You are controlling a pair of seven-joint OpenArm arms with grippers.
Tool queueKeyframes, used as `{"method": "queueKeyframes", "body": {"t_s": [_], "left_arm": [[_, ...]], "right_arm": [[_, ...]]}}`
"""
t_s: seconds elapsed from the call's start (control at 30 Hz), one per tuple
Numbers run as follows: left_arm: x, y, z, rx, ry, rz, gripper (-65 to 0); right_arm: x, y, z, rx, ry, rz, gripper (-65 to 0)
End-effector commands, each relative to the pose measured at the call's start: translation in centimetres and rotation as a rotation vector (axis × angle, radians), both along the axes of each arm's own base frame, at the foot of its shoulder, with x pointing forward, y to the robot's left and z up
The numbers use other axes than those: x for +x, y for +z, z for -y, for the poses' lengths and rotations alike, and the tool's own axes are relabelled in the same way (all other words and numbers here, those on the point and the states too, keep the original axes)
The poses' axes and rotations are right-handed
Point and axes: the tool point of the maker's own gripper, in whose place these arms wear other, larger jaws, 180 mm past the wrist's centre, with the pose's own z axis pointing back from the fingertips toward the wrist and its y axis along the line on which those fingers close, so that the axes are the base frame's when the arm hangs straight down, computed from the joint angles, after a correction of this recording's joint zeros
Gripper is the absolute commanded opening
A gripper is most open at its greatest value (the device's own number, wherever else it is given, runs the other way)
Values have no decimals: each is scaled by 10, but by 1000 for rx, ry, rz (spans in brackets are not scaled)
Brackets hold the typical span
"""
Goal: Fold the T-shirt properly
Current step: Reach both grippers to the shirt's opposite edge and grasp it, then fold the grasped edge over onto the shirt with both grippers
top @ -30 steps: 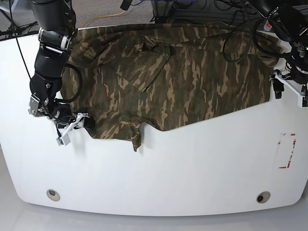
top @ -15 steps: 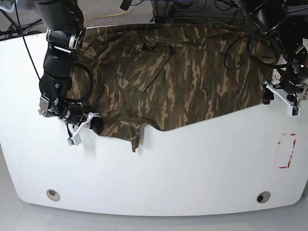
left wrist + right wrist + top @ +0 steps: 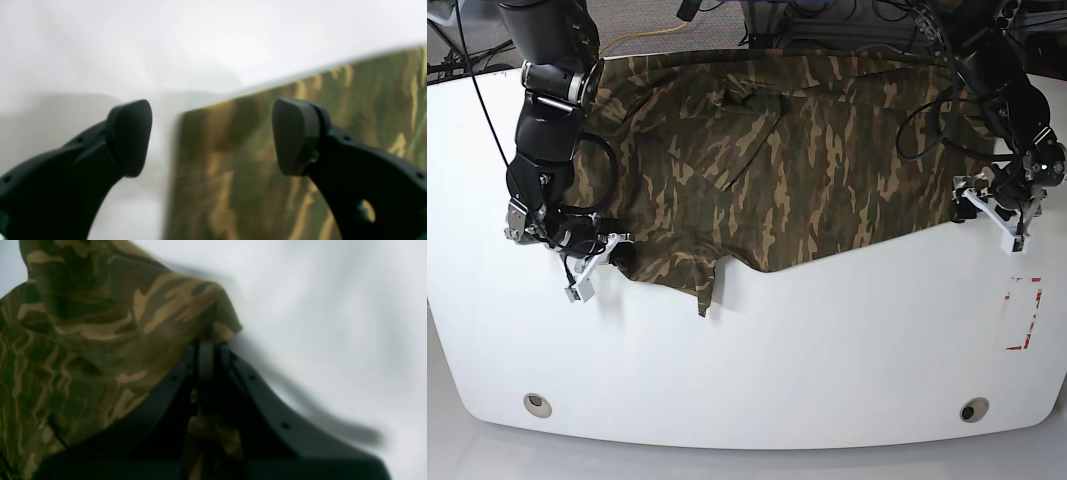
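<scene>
Already the right fingers [image 3: 206, 350] pinch the T-shirt [image 3: 807, 160] edge at lower left of the counter [image 3: 827, 350], while the left fingers [image 3: 213, 136] gape empty beside its right corner, so a lone pull may skew the cloth.

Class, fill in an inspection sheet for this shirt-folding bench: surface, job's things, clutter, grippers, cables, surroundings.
Surface: white table, two round holes near the front edge.
Job's things: camouflage T-shirt spread flat, not yet folded.
Clutter: red tape mark at the table's side.
Grippers: right gripper shut on the T-shirt's edge; left gripper open at the opposite edge, holding nothing.
Cables: black cables along both arms.
Surroundings: floor and more cabling behind the table.
</scene>
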Motion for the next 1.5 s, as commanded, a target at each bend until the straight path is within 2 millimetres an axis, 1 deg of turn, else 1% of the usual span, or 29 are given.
{"method": "queueKeyframes", "body": {"t_s": [0.0, 0.17, 0.23, 0.27, 0.3, 0.33, 0.4, 0.43, 0.47, 0.5, 0.57, 0.6, 0.67, 0.83, 0.9, 0.97, 1.03, 1.1, 1.17, 1.23, 1.3, 1.33, 1.4, 1.47], "left_arm": [[12, 12, 0, 5, -12, 45, -119], [15, 9, 12, 4, -51, 34, -132], [16, 6, 17, 3, -67, 25, -178], [15, 3, 20, -1, -77, 16, -226], [15, 0, 23, -5, -86, 6, -296], [15, -2, 25, -7, -91, -1, -347], [14, -9, 29, -17, -105, -22, -500], [17, -7, 30, -18, -108, -16, -571], [19, -7, 31, -19, -109, -14, -624], [21, -5, 30, -19, -107, -9, -650], [21, -3, 30, -17, -110, -4, -646], [22, 2, 29, -9, -110, 11, -640], [25, 12, 27, 13, -112, 39, -650], [22, 50, 27, 110, -134, 137, -650], [20, 61, 31, 132, -143, 168, -650], [18, 72, 35, 154, -151, 199, -650], [14, 79, 37, 176, -157, 215, -650], [6, 85, 38, 205, -172, 225, -650], [1, 87, 41, 223, -200, 227, -650], [-6, 87, 44, 244, -238, 222, -650], [-16, 89, 34, 261, -211, 219, -650], [-21, 89, 26, 264, -181, 216, -650], [-28, 87, 18, 256, -139, 213, -650], [-37, 86, 5, 261, -93, 202, -650]], "right_arm": [[16, 23, 11, -32, -4, 68, -650], [19, 35, 12, -57, 5, 107, -650], [21, 39, 13, -63, 6, 121, -650], [22, 41, 13, -66, 6, 126, -650], [22, 42, 13, -67, 7, 129, -650], [23, 43, 13, -67, 7, 131, -650], [25, 46, 14, -71, 7, 139, -650], [25, 47, 14, -73, 7, 143, -650], [25, 47, 14, -74, 7, 145, -650], [25, 47, 14, -74, 7, 145, -650], [27, 50, 15, -79, 8, 153, -650], [28, 55, 15, -85, 10, 166, -650], [30, 63, 16, -106, 19, 183, -650], [31, 94, 23, -199, 51, 226, -650], [27, 102, 24, -232, 63, 233, -650], [24, 115, 25, -271, 74, 256, -650], [18, 121, 27, -304, 83, 265, -650], [10, 132, 30, -360, 96, 282, -650], [3, 136, 30, -394, 105, 286, -650], [-8, 141, 29, -430, 119, 292, -650], [-19, 146, 25, -441, 134, 306, -650], [-28, 148, 26, -435, 127, 314, -650], [-41, 150, 30, -429, 111, 321, -650], [-56, 147, 34, -413, 102, 306, -650]]}}
